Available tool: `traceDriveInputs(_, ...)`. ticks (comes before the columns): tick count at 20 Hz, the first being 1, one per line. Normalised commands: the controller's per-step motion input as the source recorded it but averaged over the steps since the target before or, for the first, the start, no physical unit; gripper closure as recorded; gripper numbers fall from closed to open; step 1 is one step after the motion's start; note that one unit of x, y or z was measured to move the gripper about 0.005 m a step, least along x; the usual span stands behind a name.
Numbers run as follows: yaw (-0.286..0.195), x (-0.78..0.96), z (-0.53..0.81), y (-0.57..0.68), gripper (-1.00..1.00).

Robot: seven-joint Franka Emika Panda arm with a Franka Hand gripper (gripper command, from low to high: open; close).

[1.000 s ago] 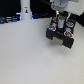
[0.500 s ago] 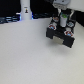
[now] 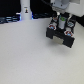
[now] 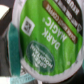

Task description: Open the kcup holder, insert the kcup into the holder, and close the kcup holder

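The kcup holder (image 3: 60, 35) is a black boxy unit on the white table, towards the exterior view's right. My gripper (image 3: 61, 22) hangs right above it, and the fingers (image 3: 54, 24) stand on either side of the kcup (image 3: 62, 21), a small white pod with a green top. In the wrist view the kcup's green lid (image 4: 47, 42) with white lettering fills nearly the whole frame, very close to the camera. The gripper looks shut on the kcup. The picture is too blurred to tell whether a drawer stands open.
A tall white bottle-like object (image 3: 24, 9) stands at the back on the exterior view's left. Dark items (image 3: 7, 20) line the back edge there. The white table surface (image 3: 25, 60) spreads in front of the holder.
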Motion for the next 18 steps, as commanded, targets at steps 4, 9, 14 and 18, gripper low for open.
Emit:
traceDriveInputs(4, 0.027, 0.04, -0.17, 0.10, 1.00)
traceDriveInputs(9, 0.029, 0.08, -0.04, 0.17, 1.00)
traceDriveInputs(14, 0.049, 0.08, 0.05, 0.13, -1.00)
traceDriveInputs(18, 0.089, 0.23, 0.38, 0.01, -1.00)
